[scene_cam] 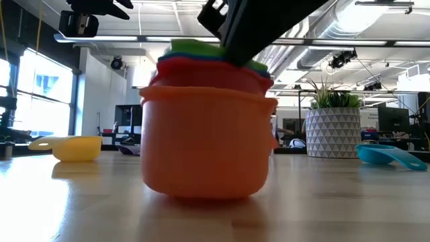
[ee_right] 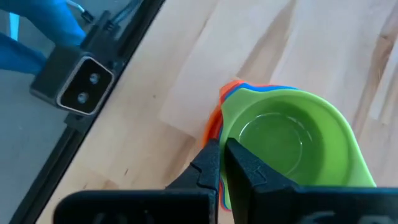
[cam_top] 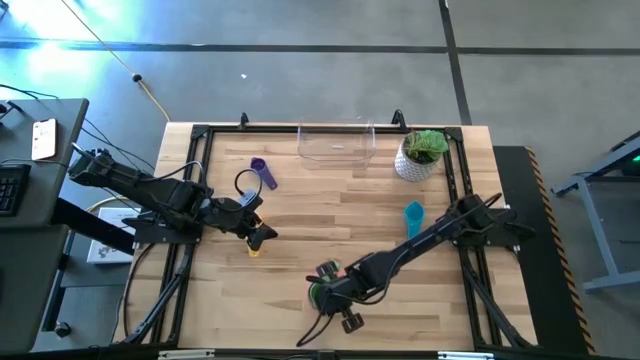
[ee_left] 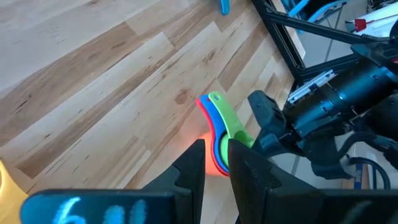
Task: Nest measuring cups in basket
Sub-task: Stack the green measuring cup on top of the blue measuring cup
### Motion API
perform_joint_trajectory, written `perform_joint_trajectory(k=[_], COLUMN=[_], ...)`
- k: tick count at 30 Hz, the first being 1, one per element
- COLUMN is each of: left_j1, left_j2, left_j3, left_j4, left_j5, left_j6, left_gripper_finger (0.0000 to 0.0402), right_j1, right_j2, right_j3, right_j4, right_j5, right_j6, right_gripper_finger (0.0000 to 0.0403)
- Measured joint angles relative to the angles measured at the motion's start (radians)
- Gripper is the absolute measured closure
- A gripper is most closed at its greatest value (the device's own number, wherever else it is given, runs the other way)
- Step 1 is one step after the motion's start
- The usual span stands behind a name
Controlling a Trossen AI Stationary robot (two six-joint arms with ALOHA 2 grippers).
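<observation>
A nested stack of measuring cups (scene_cam: 208, 134), orange outermost with red, blue and green inside, stands on its base near the table's near edge (cam_top: 322, 285). My right gripper (ee_right: 221, 163) is shut on the stack's rim. A yellow cup (cam_top: 254, 249) sits on the table under my left gripper (cam_top: 258, 233), which hovers part open and holds nothing (ee_left: 216, 167). A purple cup (cam_top: 262, 172) and a teal cup (cam_top: 413, 218) lie loose on the wood. The clear basket (cam_top: 336, 143) stands at the far edge, with no cup in it. My right gripper pinches the stack at the green cup's rim (ee_right: 227, 134), one finger inside the green bowl and one outside the stacked walls. It comes down slanting from above. The orange cup's base (scene_cam: 205, 193) rests on the table, and the stack stands upright.
A white pot with a green plant (cam_top: 420, 155) stands right of the basket. The teal cup lies between the pot and my right arm. A black frame rail (cam_top: 455, 165) runs around the table. Bare wood lies between the stack and the basket.
</observation>
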Motion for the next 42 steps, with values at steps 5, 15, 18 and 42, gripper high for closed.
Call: perform_joint_trajectory(k=[5, 15, 18, 42], left_j1=[0.0, 0.0, 0.0, 0.0], left_j2=[0.0, 0.0, 0.0, 0.0], left_j3=[0.0, 0.0, 0.0, 0.0], left_j4=[0.0, -0.001, -0.001, -0.001], left_j5=[0.0, 0.0, 0.0, 0.0], left_j6=[0.0, 0.0, 0.0, 0.0], left_gripper_finger=[0.0342, 0.0342, 0.0342, 0.0342], right_j1=[-0.001, -0.018, -0.025, -0.031], right_j2=[0.0, 0.001, 0.002, 0.002], right_j3=[0.0, 0.0, 0.0, 0.0], right_j4=[-0.001, -0.018, -0.026, 0.007], right_j5=[-0.063, -0.11, -0.098, -0.124], right_j6=[0.017, 0.106, 0.125, 0.146], right_gripper_finger=[0.0402, 0.0402, 0.0402, 0.0399])
